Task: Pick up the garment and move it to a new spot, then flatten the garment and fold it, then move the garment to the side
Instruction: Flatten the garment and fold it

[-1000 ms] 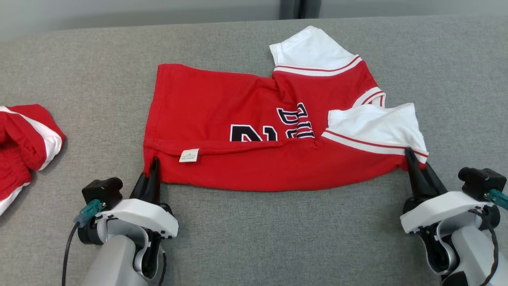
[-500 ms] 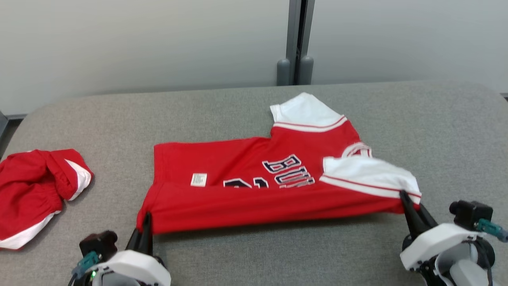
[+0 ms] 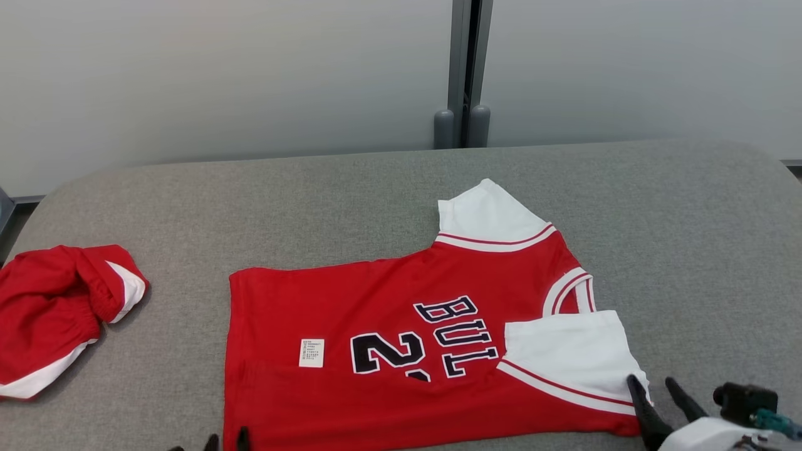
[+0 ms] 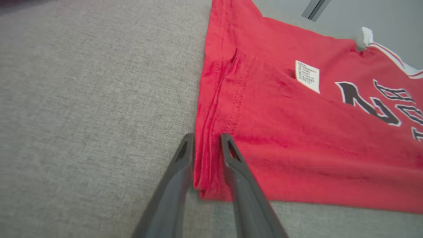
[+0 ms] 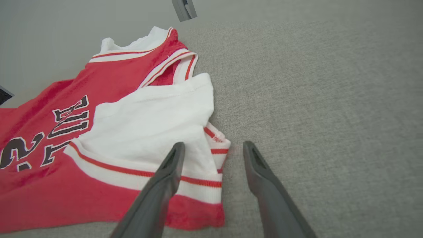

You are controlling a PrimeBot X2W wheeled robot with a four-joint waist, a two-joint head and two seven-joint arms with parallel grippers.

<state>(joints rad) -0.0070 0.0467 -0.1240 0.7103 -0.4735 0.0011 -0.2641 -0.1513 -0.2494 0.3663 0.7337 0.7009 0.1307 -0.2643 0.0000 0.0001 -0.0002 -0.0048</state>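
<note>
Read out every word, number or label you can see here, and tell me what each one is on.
"BUL": black white-edged letters on the red jersey; the rest is hidden under the folded-over red part.
"2": number beside the letters on the jersey; a second digit is partly hidden by a fold.
White tag on the jersey: print too small to read.

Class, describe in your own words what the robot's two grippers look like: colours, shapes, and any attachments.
The left gripper and right gripper each have two long, dark grey fingers that taper to narrow tips, with a slot-like hollow near each tip. Behind the right gripper sits a smooth white casing, and beside it a small black camera with a teal plug.
</note>
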